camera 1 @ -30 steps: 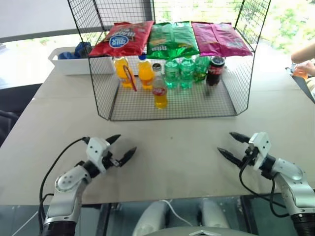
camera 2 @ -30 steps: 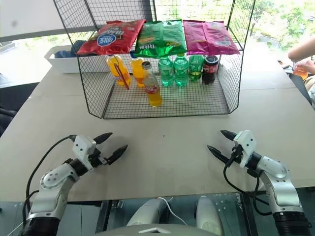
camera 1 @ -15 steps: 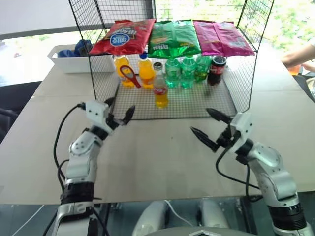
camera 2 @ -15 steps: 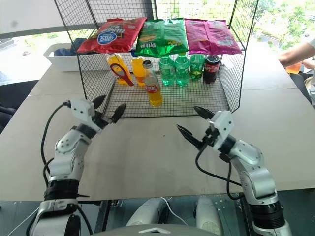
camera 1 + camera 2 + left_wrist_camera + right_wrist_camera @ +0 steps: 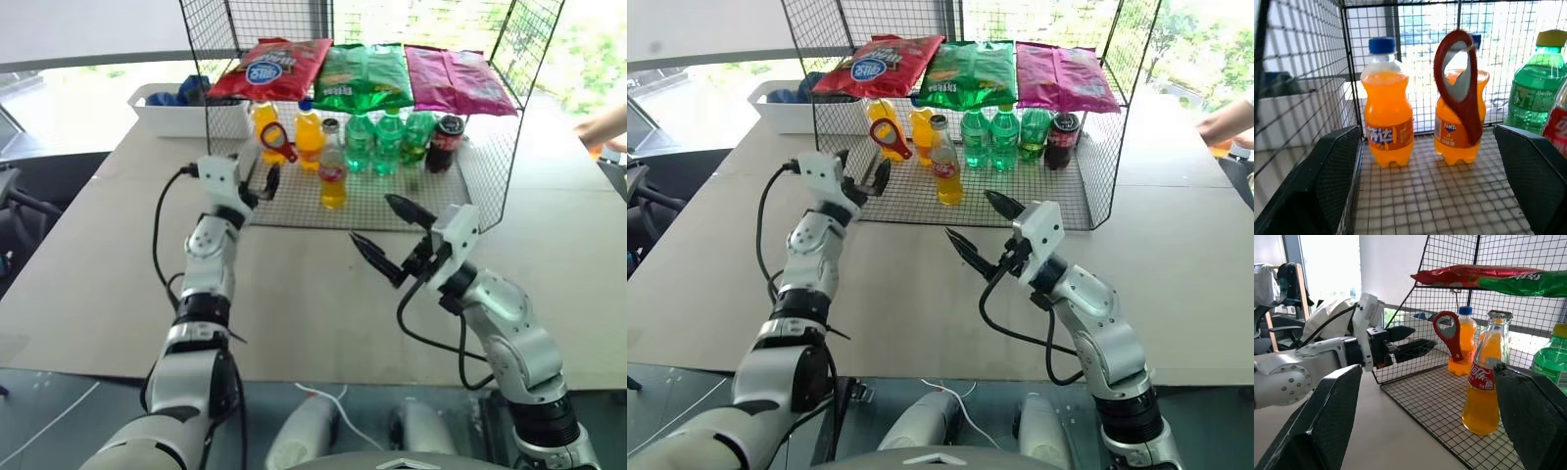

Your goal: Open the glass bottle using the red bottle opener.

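Seen from the head: still at the very start, nothing grasped. Left tool [image 5: 257, 182] spread wide at the near left corner of the wire rack [image 5: 490, 186], empty, just short of the red bottle opener [image 5: 275, 143], which hangs in front of the two orange plastic bottles [image 5: 310, 135] at the far left of the rack floor. Glass bottle [image 5: 332, 166] upright nearer the rack's front, right of the opener, cap on. Right tool [image 5: 982, 225] also spread and empty, raised over the surface [image 5: 1176, 264] near the rack's open front, apart from the bottle. From the left wrist: opener [image 5: 1459, 83] dead ahead between the released fingers [image 5: 1327, 176], not touched, ring head up. From the right wrist: glass bottle [image 5: 1484, 382] close between the parted fingers [image 5: 1327, 416], capped and free; left tool [image 5: 1405, 342] reaching toward the opener [image 5: 1448, 333]. Left to do, probably: take the opener, steady the bottle, lever off the cap.
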`<action>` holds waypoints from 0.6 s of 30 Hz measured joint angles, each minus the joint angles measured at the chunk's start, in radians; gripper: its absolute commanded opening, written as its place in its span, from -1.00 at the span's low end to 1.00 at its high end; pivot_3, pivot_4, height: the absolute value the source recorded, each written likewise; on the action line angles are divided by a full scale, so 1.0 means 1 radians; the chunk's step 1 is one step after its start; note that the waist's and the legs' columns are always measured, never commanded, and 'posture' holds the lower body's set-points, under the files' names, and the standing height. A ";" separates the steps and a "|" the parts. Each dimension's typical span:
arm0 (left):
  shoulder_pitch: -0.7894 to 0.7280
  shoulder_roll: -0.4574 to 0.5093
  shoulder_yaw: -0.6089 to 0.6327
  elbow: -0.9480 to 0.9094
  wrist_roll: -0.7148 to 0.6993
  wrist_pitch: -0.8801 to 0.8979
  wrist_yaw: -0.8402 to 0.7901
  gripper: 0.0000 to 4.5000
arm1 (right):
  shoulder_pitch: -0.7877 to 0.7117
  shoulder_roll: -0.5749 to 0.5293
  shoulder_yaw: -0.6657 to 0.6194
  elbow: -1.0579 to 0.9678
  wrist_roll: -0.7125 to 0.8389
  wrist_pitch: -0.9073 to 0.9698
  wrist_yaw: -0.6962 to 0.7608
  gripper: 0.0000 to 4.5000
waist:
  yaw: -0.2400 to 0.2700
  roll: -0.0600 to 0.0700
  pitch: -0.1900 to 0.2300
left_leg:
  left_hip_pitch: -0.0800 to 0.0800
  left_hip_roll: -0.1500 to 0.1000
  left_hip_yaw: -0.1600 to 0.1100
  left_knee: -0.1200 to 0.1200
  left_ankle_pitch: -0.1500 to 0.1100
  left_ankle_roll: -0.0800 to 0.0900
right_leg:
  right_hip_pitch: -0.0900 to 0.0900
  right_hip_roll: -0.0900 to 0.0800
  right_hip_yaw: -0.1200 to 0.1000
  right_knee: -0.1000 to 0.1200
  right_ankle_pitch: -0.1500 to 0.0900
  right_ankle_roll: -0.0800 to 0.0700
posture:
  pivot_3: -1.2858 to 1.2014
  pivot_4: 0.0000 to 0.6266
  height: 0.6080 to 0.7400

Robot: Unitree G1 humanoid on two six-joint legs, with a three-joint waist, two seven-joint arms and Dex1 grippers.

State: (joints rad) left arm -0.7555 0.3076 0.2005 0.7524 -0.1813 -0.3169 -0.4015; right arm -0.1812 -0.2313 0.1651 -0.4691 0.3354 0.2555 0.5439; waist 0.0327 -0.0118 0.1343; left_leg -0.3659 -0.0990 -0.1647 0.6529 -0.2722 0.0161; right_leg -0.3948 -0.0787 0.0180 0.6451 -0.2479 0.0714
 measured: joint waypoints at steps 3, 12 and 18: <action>-0.022 -0.015 -0.005 0.018 -0.003 -0.023 -0.029 1.00 | 0.000 0.000 0.001 0.000 -0.005 0.000 -0.006 0.93 | -0.022 0.000 0.000 | -0.002 -0.001 0.001 -0.001 -0.002 0.003 | -0.002 -0.001 0.001 -0.002 0.000 0.000 | 0.03 -0.52 1.00; -0.030 -0.051 -0.003 0.068 -0.005 -0.038 -0.021 1.00 | 0.020 0.000 -0.004 -0.001 -0.017 -0.007 -0.027 0.93 | -0.058 -0.001 0.000 | -0.018 -0.003 0.002 0.001 -0.003 0.005 | -0.019 -0.007 -0.002 -0.002 0.000 0.000 | 0.03 -0.52 1.00; -0.099 -0.064 0.005 0.132 -0.001 -0.069 0.011 1.00 | 0.019 0.001 -0.002 0.000 -0.019 -0.019 -0.027 0.93 | -0.045 -0.002 0.000 | -0.017 -0.004 0.002 0.003 -0.003 0.005 | -0.018 -0.006 -0.002 0.001 0.000 0.000 | 0.03 -0.52 1.00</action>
State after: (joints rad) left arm -0.8549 0.2440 0.2053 0.8843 -0.1826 -0.3863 -0.3902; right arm -0.1618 -0.2306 0.1632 -0.4693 0.3169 0.2364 0.5170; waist -0.0122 -0.0137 0.1342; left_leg -0.3830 -0.1025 -0.1625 0.6556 -0.2754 0.0214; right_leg -0.4133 -0.0845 0.0159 0.6457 -0.2479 0.0713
